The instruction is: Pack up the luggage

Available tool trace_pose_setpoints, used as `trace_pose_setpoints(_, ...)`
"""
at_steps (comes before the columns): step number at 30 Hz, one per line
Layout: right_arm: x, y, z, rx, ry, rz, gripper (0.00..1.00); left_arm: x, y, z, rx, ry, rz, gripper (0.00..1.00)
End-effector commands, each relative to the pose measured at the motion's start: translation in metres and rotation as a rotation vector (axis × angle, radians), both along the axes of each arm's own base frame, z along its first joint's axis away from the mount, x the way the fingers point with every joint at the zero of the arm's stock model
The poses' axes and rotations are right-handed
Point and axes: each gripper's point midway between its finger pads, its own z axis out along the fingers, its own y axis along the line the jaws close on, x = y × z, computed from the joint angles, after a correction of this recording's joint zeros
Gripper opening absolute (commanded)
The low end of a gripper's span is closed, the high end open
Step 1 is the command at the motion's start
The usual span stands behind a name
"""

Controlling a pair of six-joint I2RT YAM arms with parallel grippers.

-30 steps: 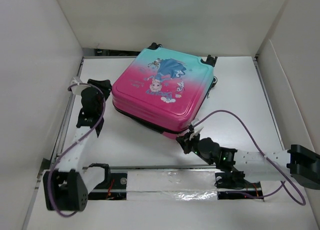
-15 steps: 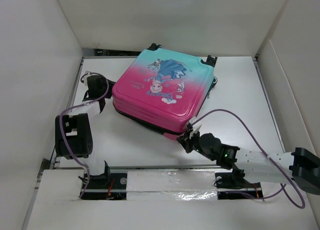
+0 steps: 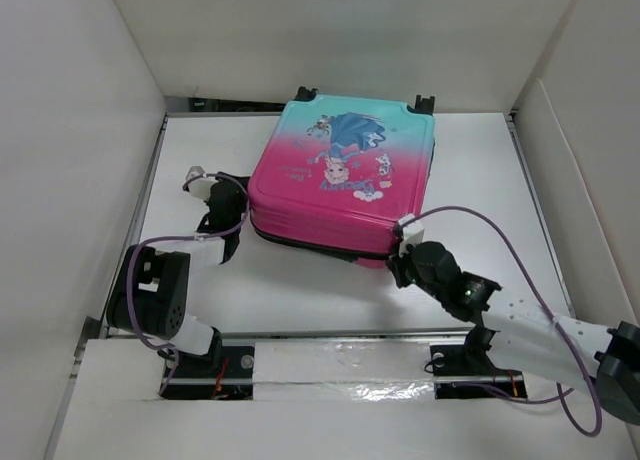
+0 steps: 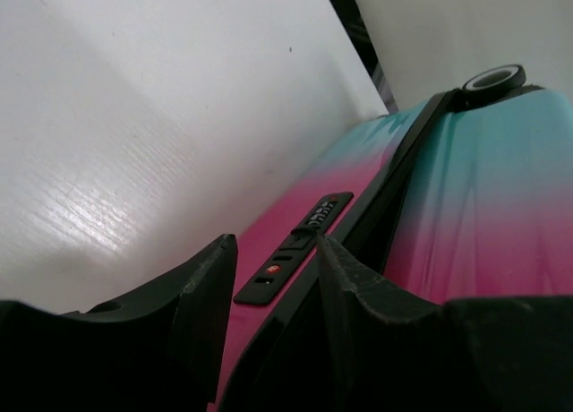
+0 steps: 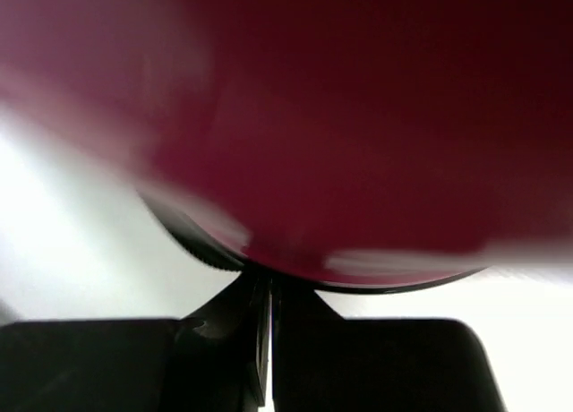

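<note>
The luggage (image 3: 340, 180) lies flat and closed at the table's back middle, princess print up, teal end and black wheels toward the far wall. My left gripper (image 3: 236, 220) is at its left side, open, with the pink side wall and its black lock (image 4: 295, 246) between the fingers (image 4: 201, 287). That view also shows the luggage (image 4: 483, 188) and a wheel (image 4: 494, 76). My right gripper (image 3: 398, 268) is shut at the front right corner. In the right wrist view the gripper (image 5: 269, 291) touches the black zipper trim under the blurred pink shell (image 5: 358, 116). Nothing is seen between the fingers.
White walls enclose the table on the left, back and right. The left arm is folded close to the left wall (image 3: 80, 180). A purple cable (image 3: 500, 250) loops above the right arm. A foil-taped rail (image 3: 330, 365) runs along the near edge.
The luggage has turned and shifted right, now squarer to the table. My left gripper came down to its left side. My right gripper moved right with the front corner.
</note>
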Motion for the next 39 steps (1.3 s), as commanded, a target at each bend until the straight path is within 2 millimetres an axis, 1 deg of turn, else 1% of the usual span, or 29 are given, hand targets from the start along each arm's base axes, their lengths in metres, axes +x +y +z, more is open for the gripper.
trace_pose_setpoints(1, 0.02, 0.062, 0.076, 0.133, -0.136, 0.152, 0.0, -0.065, -0.135, -0.001, 0.003, 0.007, -0.519, 0.39)
trace_pose_setpoints(2, 0.019, 0.072, 0.077, 0.137, -0.132, 0.177, 0.0, -0.07, -0.14, -0.004, 0.007, 0.01, -0.532, 0.4)
trace_pose_setpoints(3, 0.018, 0.084, 0.069, 0.124, -0.111, 0.2, 0.0, -0.078, -0.151, -0.003, 0.002, 0.007, -0.559, 0.41)
trace_pose_setpoints(4, 0.009, 0.104, 0.08, 0.161, -0.125, 0.255, 0.0, -0.08, -0.155, 0.001, -0.002, -0.013, -0.572, 0.42)
trace_pose_setpoints(5, 0.003, 0.115, 0.078, 0.171, -0.11, 0.277, 0.0, -0.08, -0.154, 0.003, 0.007, -0.022, -0.553, 0.42)
trace_pose_setpoints(6, -0.002, 0.127, 0.068, 0.154, -0.083, 0.3, 0.0, -0.079, -0.153, 0.005, 0.005, -0.026, -0.549, 0.43)
trace_pose_setpoints(8, -0.018, 0.148, 0.069, 0.155, -0.081, 0.332, 0.0, -0.082, -0.157, 0.011, 0.001, -0.041, -0.566, 0.43)
trace_pose_setpoints(12, -0.018, 0.144, 0.056, 0.117, -0.072, 0.278, 0.0, -0.087, -0.155, 0.015, 0.007, -0.05, -0.572, 0.43)
trace_pose_setpoints(14, -0.013, 0.138, 0.065, 0.12, -0.116, 0.251, 0.0, -0.092, -0.155, 0.014, -0.015, -0.055, -0.578, 0.43)
trace_pose_setpoints(15, -0.009, 0.136, 0.067, 0.118, -0.124, 0.253, 0.0, -0.103, -0.165, 0.014, -0.044, -0.059, -0.625, 0.43)
trace_pose_setpoints(16, -0.005, 0.136, 0.071, 0.128, -0.131, 0.244, 0.0, -0.103, -0.165, 0.014, -0.044, -0.059, -0.625, 0.43)
trace_pose_setpoints(19, -0.011, 0.159, 0.077, 0.15, -0.129, 0.339, 0.0, -0.119, -0.174, 0.016, -0.08, -0.072, -0.644, 0.42)
trace_pose_setpoints(20, -0.023, 0.173, 0.081, 0.187, -0.114, 0.412, 0.0, -0.12, -0.172, 0.019, -0.08, -0.084, -0.618, 0.41)
trace_pose_setpoints(21, -0.028, 0.186, 0.072, 0.182, -0.096, 0.444, 0.0, -0.129, -0.178, 0.017, -0.084, -0.08, -0.635, 0.41)
trace_pose_setpoints(22, -0.043, 0.206, 0.084, 0.216, -0.103, 0.503, 0.0, -0.132, -0.179, 0.017, -0.079, -0.077, -0.635, 0.41)
trace_pose_setpoints(23, -0.055, 0.218, 0.086, 0.217, -0.096, 0.547, 0.0, -0.132, -0.178, 0.017, -0.07, -0.077, -0.618, 0.41)
trace_pose_setpoints(24, -0.065, 0.231, 0.079, 0.198, -0.089, 0.578, 0.0, -0.134, -0.179, 0.015, -0.067, -0.07, -0.617, 0.41)
trace_pose_setpoints(25, -0.073, 0.246, 0.096, 0.217, -0.114, 0.606, 0.0, -0.135, -0.178, 0.013, -0.068, -0.064, -0.616, 0.41)
trace_pose_setpoints(26, -0.096, 0.254, 0.094, 0.187, -0.116, 0.664, 0.0, -0.136, -0.176, 0.011, -0.064, -0.057, -0.61, 0.41)
trace_pose_setpoints(28, -0.112, 0.259, 0.096, 0.16, -0.126, 0.705, 0.0, -0.135, -0.17, 0.007, -0.044, -0.048, -0.586, 0.41)
trace_pose_setpoints(30, -0.111, 0.246, 0.09, 0.126, -0.137, 0.675, 0.0, -0.129, -0.16, 0.011, -0.038, -0.057, -0.553, 0.42)
trace_pose_setpoints(31, -0.111, 0.235, 0.101, 0.152, -0.157, 0.66, 0.0, -0.127, -0.156, 0.015, -0.038, -0.064, -0.544, 0.42)
trace_pose_setpoints(32, -0.105, 0.212, 0.072, 0.093, -0.142, 0.608, 0.0, -0.123, -0.146, 0.024, -0.032, -0.084, -0.519, 0.43)
trace_pose_setpoints(34, -0.084, 0.175, 0.055, 0.061, -0.129, 0.519, 0.0, -0.121, -0.137, 0.034, -0.015, -0.104, -0.495, 0.43)
trace_pose_setpoints(35, -0.076, 0.152, 0.068, 0.109, -0.13, 0.475, 0.0, -0.12, -0.124, 0.042, 0.018, -0.119, -0.456, 0.45)
trace_pose_setpoints(36, -0.052, 0.115, 0.039, 0.064, -0.092, 0.385, 0.0, -0.119, -0.12, 0.05, 0.035, -0.131, -0.438, 0.46)
trace_pose_setpoints(37, -0.044, 0.094, 0.032, 0.063, -0.079, 0.348, 0.0, -0.119, -0.114, 0.055, 0.049, -0.134, -0.416, 0.47)
trace_pose_setpoints(38, -0.042, 0.076, 0.053, 0.14, -0.115, 0.339, 0.0, -0.122, -0.105, 0.062, 0.059, -0.143, -0.391, 0.55)
trace_pose_setpoints(39, -0.036, 0.055, 0.039, 0.126, -0.105, 0.3, 0.0, -0.124, -0.102, 0.065, 0.066, -0.15, -0.385, 0.61)
